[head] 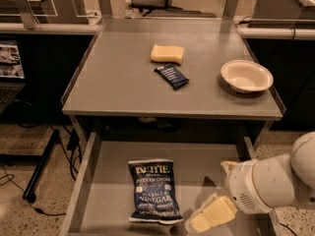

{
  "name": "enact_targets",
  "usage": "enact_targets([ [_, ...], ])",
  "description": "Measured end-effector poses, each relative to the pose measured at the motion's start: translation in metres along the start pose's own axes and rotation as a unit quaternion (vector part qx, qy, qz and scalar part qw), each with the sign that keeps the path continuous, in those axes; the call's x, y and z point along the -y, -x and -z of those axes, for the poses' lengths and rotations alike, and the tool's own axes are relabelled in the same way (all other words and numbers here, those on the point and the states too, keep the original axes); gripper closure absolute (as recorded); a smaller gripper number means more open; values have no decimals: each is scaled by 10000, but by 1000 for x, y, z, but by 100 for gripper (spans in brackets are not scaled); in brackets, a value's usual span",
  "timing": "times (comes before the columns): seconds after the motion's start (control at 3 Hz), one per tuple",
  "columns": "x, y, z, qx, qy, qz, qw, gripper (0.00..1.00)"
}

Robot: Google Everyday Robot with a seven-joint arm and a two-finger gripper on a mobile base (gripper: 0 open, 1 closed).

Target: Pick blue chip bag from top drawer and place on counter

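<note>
The blue chip bag [152, 191] lies flat in the open top drawer [113, 171], left of its middle, label up. My gripper [209, 216] hangs over the drawer's front right part, just to the right of the bag and apart from it, fingers pointing down-left. The white arm [270, 183] comes in from the right edge. The counter [123, 77] above the drawer is a flat grey table top.
On the counter lie a yellow sponge [167, 53], a small dark blue bar wrapper [172, 76] and a white bowl [246, 76] at the right. Desks and a chair stand behind. Cables and a stand leg are on the floor at left.
</note>
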State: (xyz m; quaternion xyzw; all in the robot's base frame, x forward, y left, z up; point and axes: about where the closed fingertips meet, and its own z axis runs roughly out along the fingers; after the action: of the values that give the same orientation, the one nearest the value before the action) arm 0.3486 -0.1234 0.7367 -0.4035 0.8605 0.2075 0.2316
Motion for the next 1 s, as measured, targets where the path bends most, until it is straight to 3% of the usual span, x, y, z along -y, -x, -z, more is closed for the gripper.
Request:
enact_targets([
  [0.33, -22, 21, -41, 254, -94, 151, 9995, 0],
  [0.67, -29, 58, -67, 477, -518, 611, 9956, 0],
  [1.0, -29, 58, -67, 477, -518, 611, 9956, 0],
])
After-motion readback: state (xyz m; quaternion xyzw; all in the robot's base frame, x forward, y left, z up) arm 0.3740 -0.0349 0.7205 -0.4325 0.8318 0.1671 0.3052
